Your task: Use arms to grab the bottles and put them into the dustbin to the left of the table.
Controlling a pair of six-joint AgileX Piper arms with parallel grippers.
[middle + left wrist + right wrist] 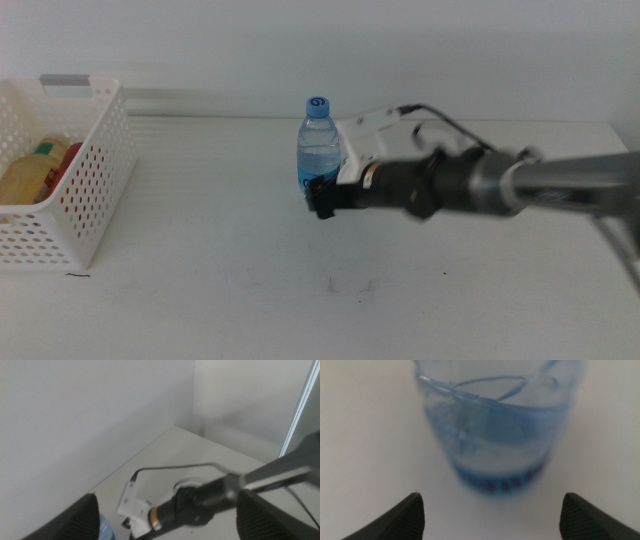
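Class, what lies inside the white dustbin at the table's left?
Inside the dustbin show a yellow bottle and something red beside it; the perforated wall covers their lower parts.

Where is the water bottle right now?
The water bottle stands upright on the table near the middle view's centre, well right of the dustbin, with the right claw open at its base.

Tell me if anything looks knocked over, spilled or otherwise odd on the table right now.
Nothing stands out. The water bottle stands upright and capped on the table, with the right gripper, jaws open, at its base. The yellow juice bottle and red can lie inside the dustbin. No spill shows.
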